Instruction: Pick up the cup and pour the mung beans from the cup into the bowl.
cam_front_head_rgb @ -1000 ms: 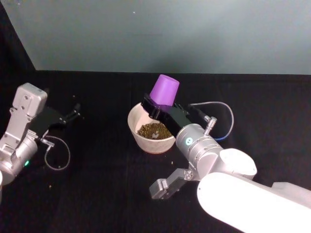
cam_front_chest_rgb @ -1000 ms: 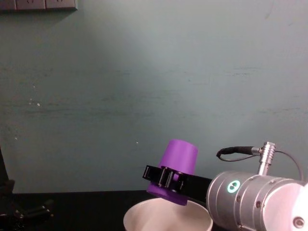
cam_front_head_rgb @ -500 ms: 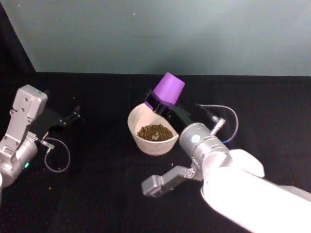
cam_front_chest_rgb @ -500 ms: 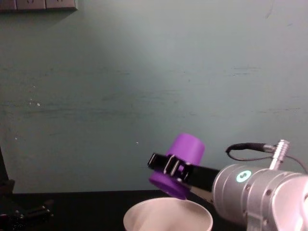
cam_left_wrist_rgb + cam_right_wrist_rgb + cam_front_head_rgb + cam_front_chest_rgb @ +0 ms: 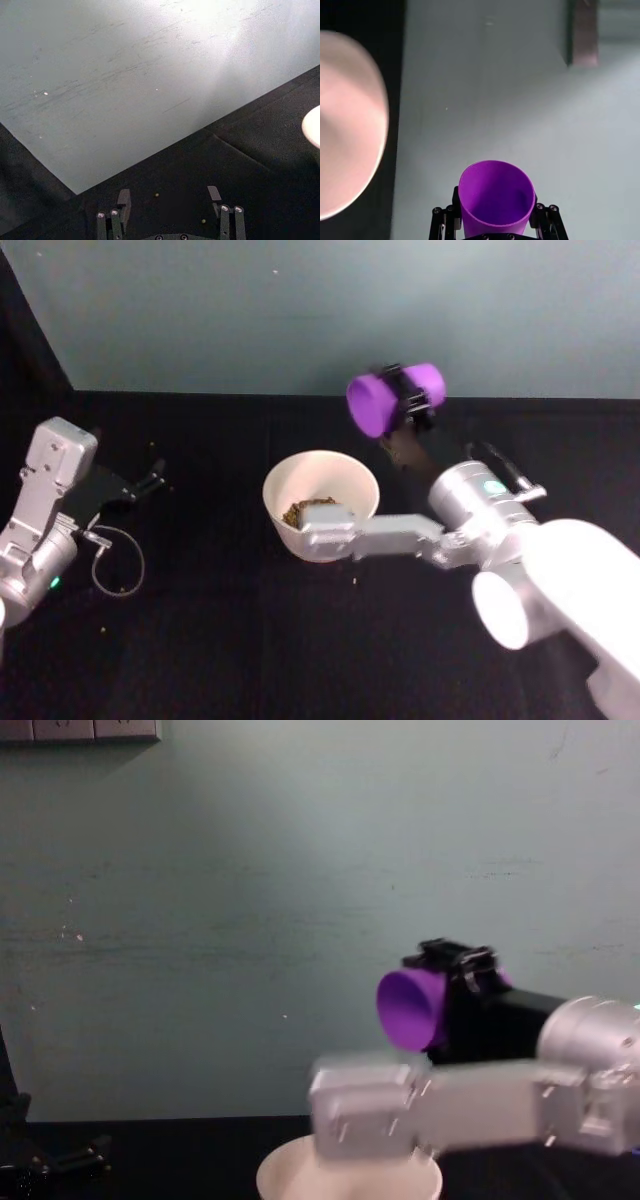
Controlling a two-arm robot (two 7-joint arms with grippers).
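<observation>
Right gripper [image 5: 412,398] is clamped across the cup [image 5: 383,402], its dark fingers pinching the purple wall from both sides. The cup lies on its side in the air, up behind the bowl [image 5: 272,483] and off to the bowl's right, well clear of the rim. Its mouth is turned toward the robot's left, and the right wrist view shows no beans inside. The mung beans [image 5: 303,509] sit as a low heap in the bottom of the bowl, so the pour looks done.

The risks I see come from the path back. Any bean left in the cup would fall onto the black table [image 5: 200,630], because the mouth is no longer above the bowl. A smooth, tapered tumbler held in a side pinch could also slide if the wrist rolls fast. The nearer worry is the arm itself: a grey link of the right arm crosses just in front of the bowl at rim height. I cannot tell whether they touch, but a careless sweep there could shove or tip the bowl.

That arm comes in from the lower right, elbow folded low, wrist cocked up and back toward the wall. Left gripper [image 5: 150,478] is parked low at the far left with its fingers spread, near two loose beans [image 5: 156,194].
</observation>
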